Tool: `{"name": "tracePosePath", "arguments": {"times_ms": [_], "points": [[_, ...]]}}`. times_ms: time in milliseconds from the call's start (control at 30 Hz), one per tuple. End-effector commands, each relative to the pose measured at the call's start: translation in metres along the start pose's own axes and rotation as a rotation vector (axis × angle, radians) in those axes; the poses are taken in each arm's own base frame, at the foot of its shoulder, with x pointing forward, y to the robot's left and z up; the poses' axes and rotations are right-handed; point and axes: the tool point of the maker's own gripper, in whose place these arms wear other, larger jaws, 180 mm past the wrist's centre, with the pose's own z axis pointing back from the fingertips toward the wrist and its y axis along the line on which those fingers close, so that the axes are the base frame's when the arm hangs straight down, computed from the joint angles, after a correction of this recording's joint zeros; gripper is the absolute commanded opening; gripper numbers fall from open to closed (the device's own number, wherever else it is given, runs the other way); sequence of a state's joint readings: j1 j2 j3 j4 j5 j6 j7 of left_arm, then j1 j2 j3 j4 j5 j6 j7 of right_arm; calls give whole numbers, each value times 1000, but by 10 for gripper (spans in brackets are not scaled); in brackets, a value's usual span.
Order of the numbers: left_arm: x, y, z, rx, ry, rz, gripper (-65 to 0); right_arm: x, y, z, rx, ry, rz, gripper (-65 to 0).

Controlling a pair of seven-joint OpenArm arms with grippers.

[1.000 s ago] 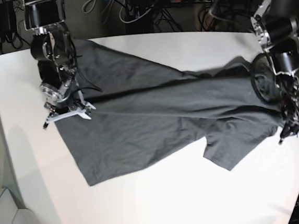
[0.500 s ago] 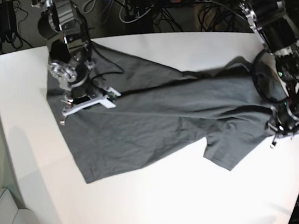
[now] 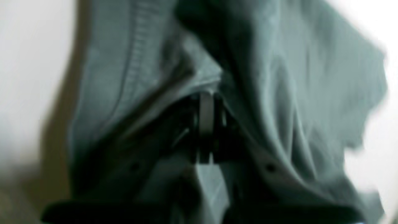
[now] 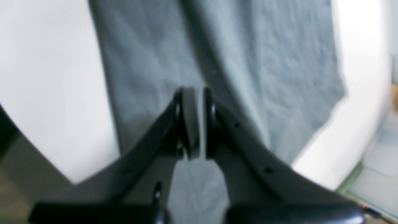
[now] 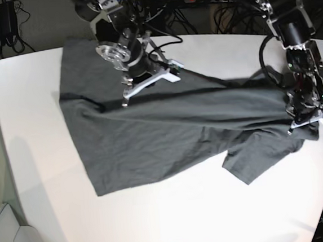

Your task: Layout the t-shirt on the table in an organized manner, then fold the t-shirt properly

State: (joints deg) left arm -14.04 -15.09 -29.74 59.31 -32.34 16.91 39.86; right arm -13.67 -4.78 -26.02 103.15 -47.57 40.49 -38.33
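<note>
T-shirt (image 5: 168, 132) on the table, held by the left end effector only.

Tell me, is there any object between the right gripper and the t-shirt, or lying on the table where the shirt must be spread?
Nothing visible. The right gripper, shut, hangs directly above the t-shirt with only air between. The bare table around the shirt shows no objects. The left gripper is closed on the shirt's far end.
</note>
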Motion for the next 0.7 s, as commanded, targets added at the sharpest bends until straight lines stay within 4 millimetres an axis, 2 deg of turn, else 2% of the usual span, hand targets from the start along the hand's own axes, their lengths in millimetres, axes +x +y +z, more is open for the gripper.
{"name": "tracePosePath", "arguments": {"times_ms": [0, 133, 233, 300, 367, 467, 567, 667], "points": [[11, 5, -2, 33, -25, -9, -646, 9, -11, -1, -26, -19, -12, -627], [17, -9, -12, 22, -40, -53, -646, 24, -7, -18, 10, -25, -23, -627], [20, -22, -13, -12, -40, -86, -646, 23, -3, -28, 33, -8, -10, -627], [14, -27, -14, -20, -32, -83, -646, 20, 4, -32, 54, 5, -4, -628], [11, -30, -14, -26, -28, -81, -646, 17, 14, -35, 81, 15, 1, -628], [12, -34, -14, -36, -30, -76, -646, 6, 43, -38, 149, 43, -1, -628], [21, -46, -12, -58, -46, -70, -646, -3, 69, -33, 198, 60, 1, -628], [34, -61, -10, -80, -75, -68, -646, -22, 83, -24, 216, 80, 47, -628]]}}
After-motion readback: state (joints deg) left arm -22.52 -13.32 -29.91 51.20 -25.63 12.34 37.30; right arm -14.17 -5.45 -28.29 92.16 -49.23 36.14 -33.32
